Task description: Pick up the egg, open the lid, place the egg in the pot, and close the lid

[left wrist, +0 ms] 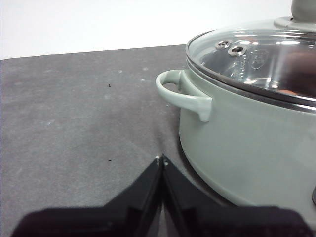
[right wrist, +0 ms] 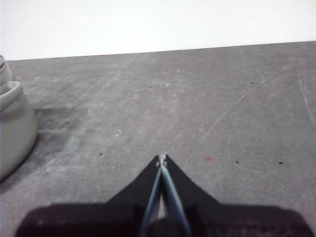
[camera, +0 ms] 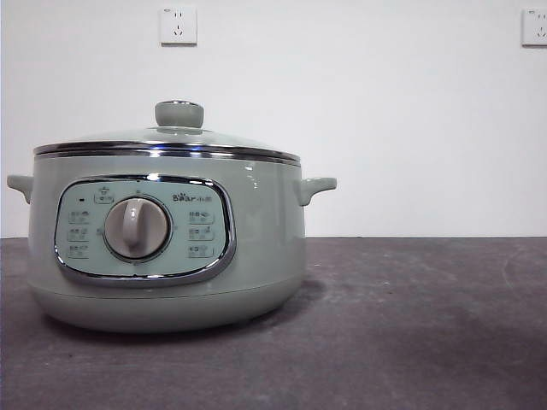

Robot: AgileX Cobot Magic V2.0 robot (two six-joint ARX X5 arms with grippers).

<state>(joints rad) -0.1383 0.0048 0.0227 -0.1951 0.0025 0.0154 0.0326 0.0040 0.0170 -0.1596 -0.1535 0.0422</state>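
Front view is being filled on its left half by the pot (camera: pixel 167 248), which is being supported by the dark grey table (camera: pixel 410 342) with its control panel (camera: pixel 144 229) and central dial (camera: pixel 137 228) turned toward the camera. The lid (camera: pixel 171 143) is being carried flat on the pot's rim, closed, with its pale green knob (camera: pixel 179 113) upright on top. Two small side handles are being shown sticking out, one at each side of the pot. Behind, a white wall is being seen with two sockets (camera: pixel 178 25), one near each upper part of the picture. No arm is being shown in this view.

From the left wrist camera, the left gripper (left wrist: pixel 161 160) is being held low over the table, just beside the pot's wall and below one side handle (left wrist: pixel 185 94); its jaws are being pressed together at the tips and nothing is being gripped. Two small metal fittings (left wrist: pixel 231 48) are being seen on the glass of the lid (left wrist: pixel 256 61). Through the glass, a small reddish-orange patch (left wrist: pixel 287 91) is being glimpsed inside the pot; it may be the egg, though this cannot be told for certain.

From the right wrist camera, the right gripper (right wrist: pixel 162 160) is being held over bare table, well apart from the pot (right wrist: pixel 12 131), which is being caught only at the picture's edge. Its jaws are likewise being kept closed and empty.
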